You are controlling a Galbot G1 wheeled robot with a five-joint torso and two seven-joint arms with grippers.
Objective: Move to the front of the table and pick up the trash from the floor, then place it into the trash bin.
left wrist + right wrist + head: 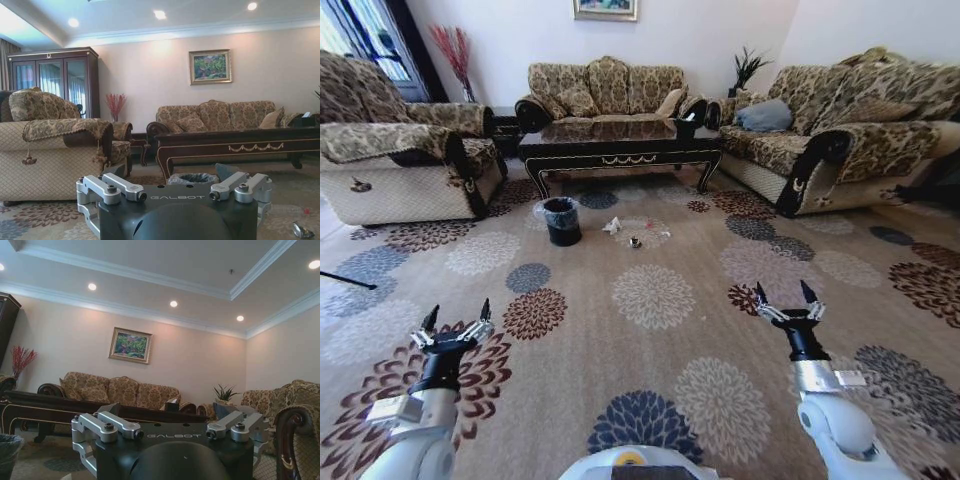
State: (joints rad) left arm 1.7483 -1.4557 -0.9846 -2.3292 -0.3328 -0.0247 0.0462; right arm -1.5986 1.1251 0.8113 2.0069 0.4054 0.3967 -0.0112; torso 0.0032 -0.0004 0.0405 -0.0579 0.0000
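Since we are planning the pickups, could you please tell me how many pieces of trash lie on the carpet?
3 that I can make out: a white tissue, a dark wrapper and a tiny scrap, all right of the trash bin. Smaller pieces may escape notice.

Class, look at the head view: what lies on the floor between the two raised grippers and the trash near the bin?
Bare patterned carpet separates the left gripper and right gripper from the trash beside the trash bin.

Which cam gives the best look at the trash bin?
Head view: the whole trash bin stands on the carpet before the table. Left wrist view shows its bagged rim behind the left gripper. Right wrist view catches an edge.
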